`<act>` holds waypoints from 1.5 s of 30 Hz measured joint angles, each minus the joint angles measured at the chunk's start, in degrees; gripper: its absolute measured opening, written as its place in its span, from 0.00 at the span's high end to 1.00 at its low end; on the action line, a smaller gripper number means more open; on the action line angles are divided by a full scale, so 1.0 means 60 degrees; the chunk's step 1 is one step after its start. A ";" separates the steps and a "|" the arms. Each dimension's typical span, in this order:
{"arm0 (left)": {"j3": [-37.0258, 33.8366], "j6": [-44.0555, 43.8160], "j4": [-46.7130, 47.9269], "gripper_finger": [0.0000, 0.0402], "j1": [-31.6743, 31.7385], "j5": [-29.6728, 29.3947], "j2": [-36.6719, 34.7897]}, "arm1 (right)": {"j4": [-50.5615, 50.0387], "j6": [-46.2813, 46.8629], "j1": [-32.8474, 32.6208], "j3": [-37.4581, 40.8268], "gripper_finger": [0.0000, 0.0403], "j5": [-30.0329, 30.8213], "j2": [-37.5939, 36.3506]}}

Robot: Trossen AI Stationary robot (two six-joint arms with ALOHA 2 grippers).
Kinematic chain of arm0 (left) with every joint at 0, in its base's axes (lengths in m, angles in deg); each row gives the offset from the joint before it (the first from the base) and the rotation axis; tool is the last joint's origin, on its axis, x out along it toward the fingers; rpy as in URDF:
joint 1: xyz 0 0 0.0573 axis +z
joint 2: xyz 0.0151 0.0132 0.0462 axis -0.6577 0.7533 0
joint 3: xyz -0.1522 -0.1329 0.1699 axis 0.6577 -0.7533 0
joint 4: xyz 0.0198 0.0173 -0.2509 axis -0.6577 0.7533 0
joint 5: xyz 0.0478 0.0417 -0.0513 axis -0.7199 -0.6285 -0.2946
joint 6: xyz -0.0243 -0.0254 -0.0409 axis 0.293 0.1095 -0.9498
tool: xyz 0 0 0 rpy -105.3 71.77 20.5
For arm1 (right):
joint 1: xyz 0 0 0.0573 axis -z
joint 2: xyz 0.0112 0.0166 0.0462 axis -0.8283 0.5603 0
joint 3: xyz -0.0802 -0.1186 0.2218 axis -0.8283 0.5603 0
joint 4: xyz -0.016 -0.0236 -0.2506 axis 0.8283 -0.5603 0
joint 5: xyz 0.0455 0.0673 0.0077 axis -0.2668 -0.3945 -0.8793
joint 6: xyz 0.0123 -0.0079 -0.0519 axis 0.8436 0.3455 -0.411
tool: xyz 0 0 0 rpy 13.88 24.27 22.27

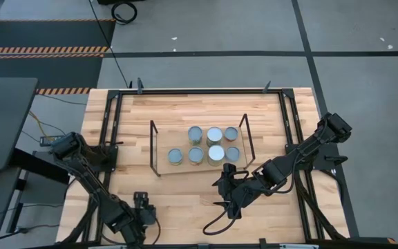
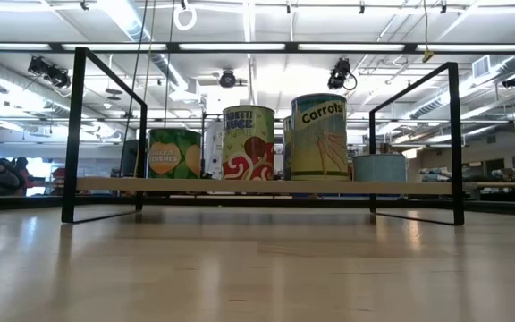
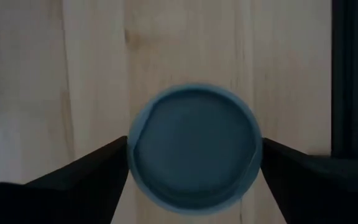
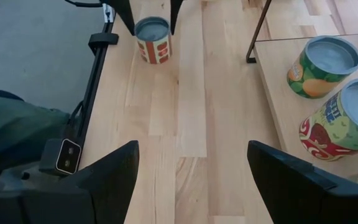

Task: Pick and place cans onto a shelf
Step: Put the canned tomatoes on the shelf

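The shelf (image 1: 159, 149) stands mid-table (image 1: 185, 111) and carries seven cans (image 1: 215, 135) in two rows, three in the far row and four in the near one, spread across most of its width; one lid (image 1: 216, 153) in the near row is brighter white. From the low view, the tallest label reads "Carrots" (image 2: 320, 136); beside it stands a can with a red and white pattern (image 2: 248, 143), its lettering only partly legible, then a green can with yellow fruit (image 2: 173, 152).

The eighth can (image 4: 152, 38), red-labelled, sits on the table at the near-left edge. The left gripper (image 1: 141, 209) hangs over it, fingers (image 3: 86, 180) on either side of its lid (image 3: 194, 150); whether they press it cannot be told. The right gripper (image 1: 221, 195) hovers just in front of the shelf's right end, fingers (image 4: 104, 177) spread and empty.
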 joint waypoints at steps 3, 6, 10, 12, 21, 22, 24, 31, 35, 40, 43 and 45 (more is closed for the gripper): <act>0.0007 0.0331 -0.0081 0.12 0.0100 -0.0099 0.0028 | 0.0000 0.0001 0.0000 0.0000 0.24 -0.0133 -0.0002; 0.0002 0.0486 0.0027 0.13 0.0206 -0.0030 0.0217 | -0.0004 0.0009 -0.0004 0.0000 0.24 -0.0233 0.0001; 0.0004 0.0994 -0.0283 0.18 0.0271 0.0142 0.0477 | -0.0007 0.0173 0.0000 0.0000 0.24 -0.0237 -0.0002; 0.0004 0.1050 -0.0280 0.22 0.0342 0.0174 0.0481 | -0.0035 0.0141 -0.0007 -0.0001 0.24 -0.0292 0.0001; 0.1665 0.2692 0.0819 0.28 0.1354 0.0783 -0.0117 | -0.0471 -0.0485 0.0068 -0.0004 0.24 -0.0456 0.0000; 0.2122 0.3172 0.1226 0.28 0.1615 0.0725 -0.0142 | -0.0539 -0.0615 0.0123 -0.0004 0.24 -0.0469 -0.0001; 0.3013 0.4057 0.2266 0.28 0.2219 0.0089 -0.0238 | -0.0695 -0.0890 0.0300 -0.0004 0.25 -0.0474 0.0001; 0.5650 0.7286 0.4531 0.28 0.5174 -0.0822 -0.0368 | -0.1279 -0.1355 0.1029 -0.0004 0.28 -0.0924 0.0001; 0.5438 0.8648 0.4980 0.28 0.7162 -0.0398 -0.0361 | -0.2083 -0.1136 0.1078 -0.0004 0.30 -0.1205 -0.0002; 0.4376 0.9388 0.4744 0.28 0.9141 0.0640 -0.0612 | -0.3271 -0.0296 0.0468 -0.0004 0.32 -0.1181 0.0001; 0.3797 0.9626 0.4129 0.28 0.9884 0.1040 -0.0931 | -0.3340 -0.0130 0.0169 -0.0004 0.33 -0.1034 -0.0002; 0.3371 0.9646 0.3479 0.28 1.0254 0.1110 -0.1036 | -0.3342 -0.0144 0.0076 -0.0004 0.33 -0.0907 -0.0002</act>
